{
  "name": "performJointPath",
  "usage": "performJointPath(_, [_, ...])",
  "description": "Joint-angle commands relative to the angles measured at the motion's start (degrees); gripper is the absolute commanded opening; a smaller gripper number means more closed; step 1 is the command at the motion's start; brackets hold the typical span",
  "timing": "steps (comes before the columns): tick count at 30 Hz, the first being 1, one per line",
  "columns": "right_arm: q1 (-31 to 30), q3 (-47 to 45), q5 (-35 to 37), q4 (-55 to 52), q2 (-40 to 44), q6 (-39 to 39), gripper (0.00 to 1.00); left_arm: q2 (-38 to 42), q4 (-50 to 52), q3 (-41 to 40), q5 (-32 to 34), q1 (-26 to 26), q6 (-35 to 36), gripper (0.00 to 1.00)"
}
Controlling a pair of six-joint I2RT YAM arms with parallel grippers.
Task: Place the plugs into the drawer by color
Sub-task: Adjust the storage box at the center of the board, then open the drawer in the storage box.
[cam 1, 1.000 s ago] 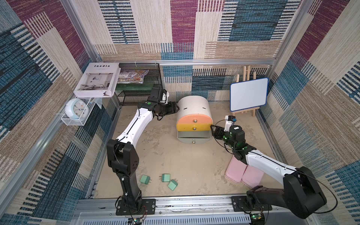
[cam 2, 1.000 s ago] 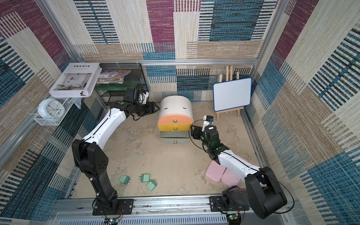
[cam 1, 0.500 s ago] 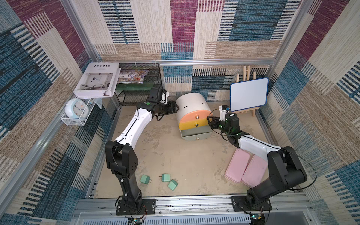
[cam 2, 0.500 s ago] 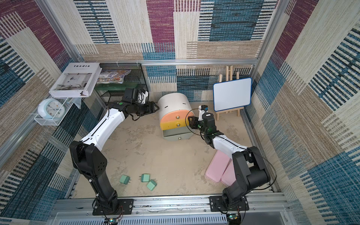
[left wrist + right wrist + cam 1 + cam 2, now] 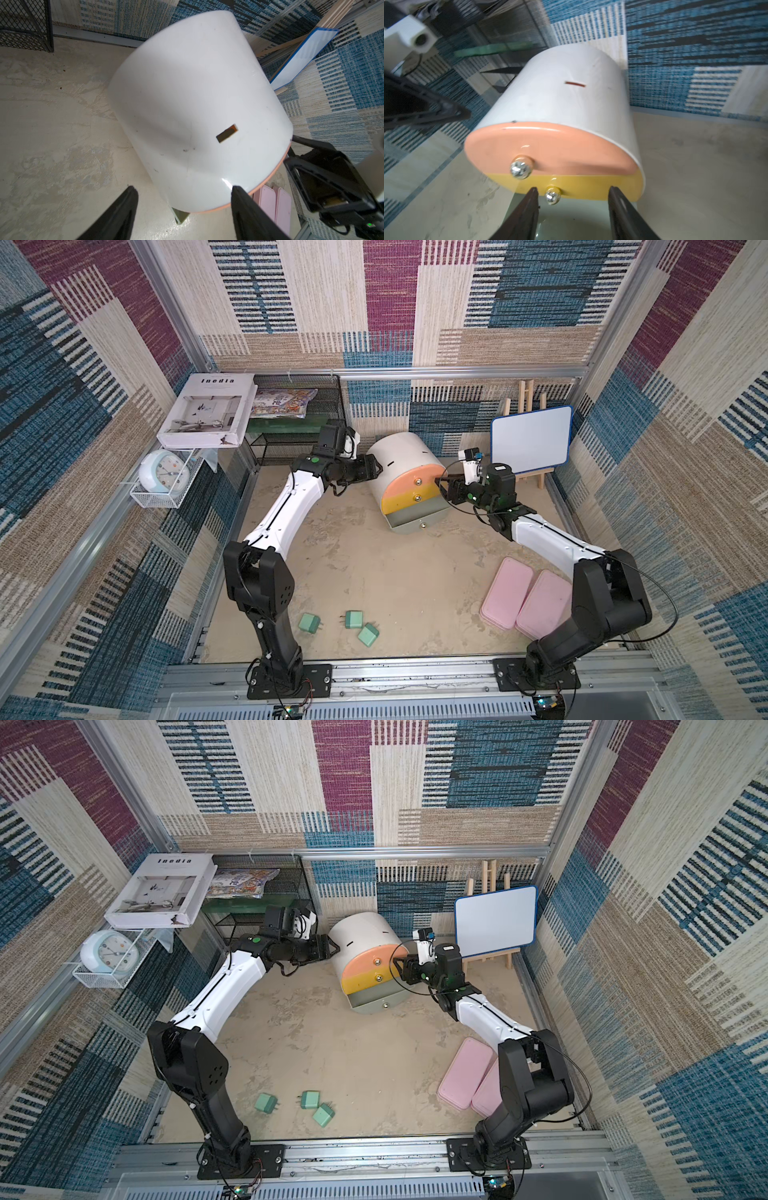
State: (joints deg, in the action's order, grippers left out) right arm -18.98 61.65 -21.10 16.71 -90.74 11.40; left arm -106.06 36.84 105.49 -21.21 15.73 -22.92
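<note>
Left gripper [image 5: 377, 467], jaws spread wide, right up at the left flank of the white barrel-shaped three-drawer cabinet [image 5: 399, 456], far centre. Right gripper [image 5: 573, 189], also spread, is at the right edge of the cabinet's front, clear of the yellow drawer's small metal knob [image 5: 552, 197]. Three mint-green rounded-cube plugs [image 5: 354, 619] lie near-left on the floor.

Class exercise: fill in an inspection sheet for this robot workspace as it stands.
Surface: sandy tabletop, stained.
Job's things: cabinet, grey-green bottom drawer ajar; three mint plugs near the front rail.
Clutter: two pink boxes, whiteboard, wire rack, book, clock.
Grippers: left gripper open beside cabinet; right gripper open, facing yellow drawer front.
Cables: black cable loop at right wrist, near drawer fronts.
Surroundings: patterned woven walls, metal frame.
</note>
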Motion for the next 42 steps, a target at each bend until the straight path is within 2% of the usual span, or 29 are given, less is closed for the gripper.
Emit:
performJointPath(1, [-2.69, 1.77, -5.25, -13.52, 0.05, -16.23, 0.57, -2.07, -0.03, 2.83, -1.39, 0.01, -0.08, 0.75])
performJointPath(3, [-7.11, -0.18, -1.52, -17.17, 1.24, -28.92, 0.59, -3.58, 0.64, 4.75, -1.93, 0.01, -0.58, 0.74])
performJointPath(5, [-9.71, -1.94, 2.49, -18.69, 2.55, -37.46, 0.63, -4.27, 0.75, 5.76, -2.09, 0.01, -0.92, 0.74])
performJointPath(11, [-10.21, 1.81, -0.58, -24.87, 2.61, -50.66, 0.67, -4.18, 0.17, 5.35, -1.47, 0.01, -0.99, 0.74])
performJointPath(15, [-13.29, 0.81, 2.99, -25.04, 0.79, -57.72, 0.72, -3.94, 0.79, 5.25, -0.79, 0.01, -0.21, 0.74])
performJointPath(25, [-15.69, 12.27, 10.91, -34.24, -9.98, -62.80, 0.72, -4.21, 0.51, 4.18, -0.90, -0.08, 0.24, 0.73])
performJointPath(29, [-16.15, 15.91, 11.79, -37.28, -13.71, -64.03, 0.72, -4.40, 0.22, 3.76, -1.15, -0.08, 0.33, 0.73])
performJointPath(38, [-18.32, 18.67, 14.20, -41.32, -19.25, -64.66, 0.72, -6.32, 0.60, 4.88, -2.28, -0.26, -0.16, 0.73])
performJointPath(42, [-18.89, 18.73, 15.97, -42.76, -19.06, -64.47, 0.72, -7.29, 0.50, 4.99, -2.28, -0.34, -0.29, 0.73])
